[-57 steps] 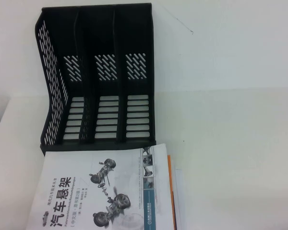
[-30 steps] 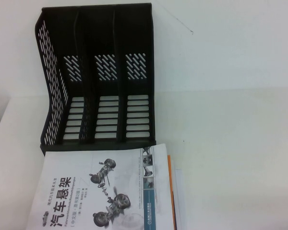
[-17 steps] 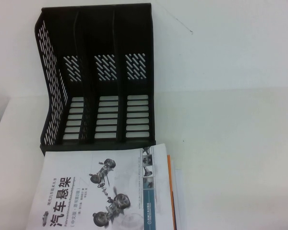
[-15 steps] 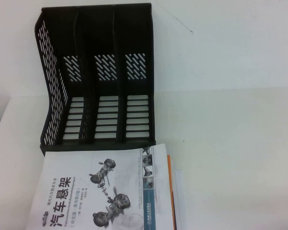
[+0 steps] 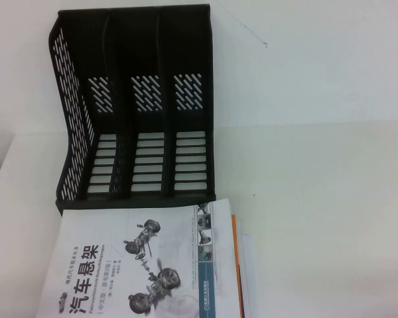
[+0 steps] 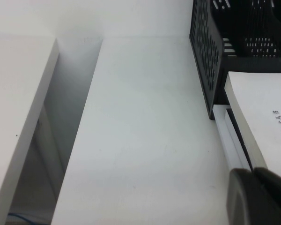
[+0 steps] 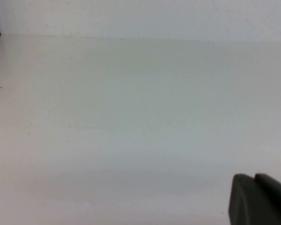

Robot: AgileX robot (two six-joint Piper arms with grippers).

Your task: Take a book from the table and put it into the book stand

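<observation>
Book (image 5: 139, 265) lying flat on tabletop (image 5: 318, 199) before empty book stand (image 5: 136, 106), insertion pending; left pincer (image 6: 257, 197) closed beside it, right pincer (image 7: 260, 199) also closed.

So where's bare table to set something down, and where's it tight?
Free: the table right of the book stand and the book; also the strip left of the stand. The right gripper is over bare tabletop. Crowded: the book butts against the stand's front, stacked over other books.
</observation>
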